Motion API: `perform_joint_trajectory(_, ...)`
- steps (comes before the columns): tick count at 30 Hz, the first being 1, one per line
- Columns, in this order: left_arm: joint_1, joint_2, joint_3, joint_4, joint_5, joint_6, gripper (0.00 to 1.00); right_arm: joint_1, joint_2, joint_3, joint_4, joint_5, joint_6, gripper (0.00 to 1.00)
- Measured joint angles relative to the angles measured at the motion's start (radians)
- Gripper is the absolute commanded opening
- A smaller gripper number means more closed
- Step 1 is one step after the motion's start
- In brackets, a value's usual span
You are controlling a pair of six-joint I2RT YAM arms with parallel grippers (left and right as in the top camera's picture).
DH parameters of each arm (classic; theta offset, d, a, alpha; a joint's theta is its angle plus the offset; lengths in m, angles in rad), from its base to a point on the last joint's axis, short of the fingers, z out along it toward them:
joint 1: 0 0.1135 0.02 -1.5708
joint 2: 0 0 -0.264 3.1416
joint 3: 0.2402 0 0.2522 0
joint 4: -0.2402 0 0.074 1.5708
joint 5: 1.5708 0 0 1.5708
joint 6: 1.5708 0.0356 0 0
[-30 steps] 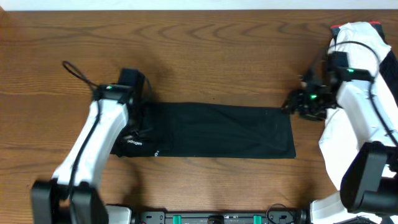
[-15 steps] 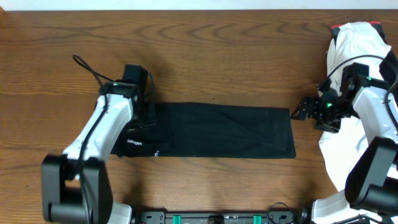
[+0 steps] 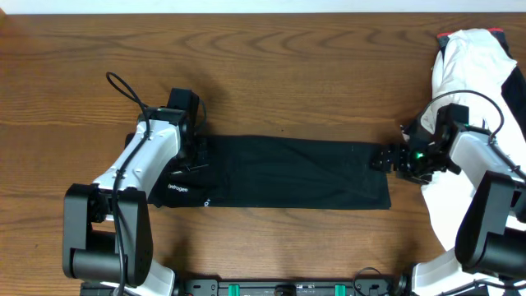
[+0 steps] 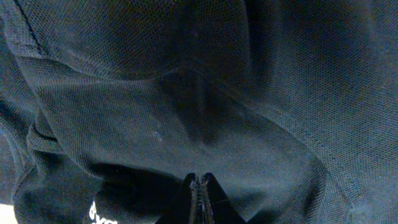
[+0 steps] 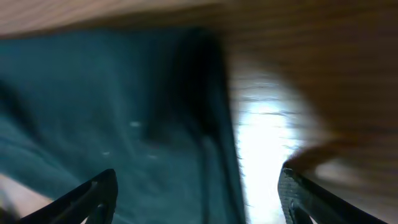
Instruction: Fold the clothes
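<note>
The clothes, a black T-shirt, lie folded into a long flat strip across the table, with small white lettering at the left end. My left gripper hangs over that left end. In the left wrist view its jaws are shut, tips together just above rumpled black fabric, nothing seen between them. My right gripper is at the strip's right edge. In the blurred right wrist view it stands open, one finger over the dark cloth, the other over bare wood.
A white garment lies piled at the table's right side, partly under my right arm. Brown wooden tabletop stretches behind the shirt. A black cable loops off my left arm.
My right gripper drew back to the right, then came left and down to the shirt's right edge, still open. My left arm swung its elbow in; its gripper stayed shut over the left end.
</note>
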Motion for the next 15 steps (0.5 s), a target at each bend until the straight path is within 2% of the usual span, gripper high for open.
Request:
perform_joint_trajectory(7, 0.000, 0.000, 0.000, 0.000, 0.000, 0.011, 0.06, 0.071, -0.014, -0.054, 0.077, -0.069, -0.002, 0.63)
perform_joint_trajectory(15, 0.000, 0.000, 0.000, -0.001, 0.000, 0.015, 0.06, 0.082, -0.014, -0.057, 0.070, -0.044, 0.030, 0.55)
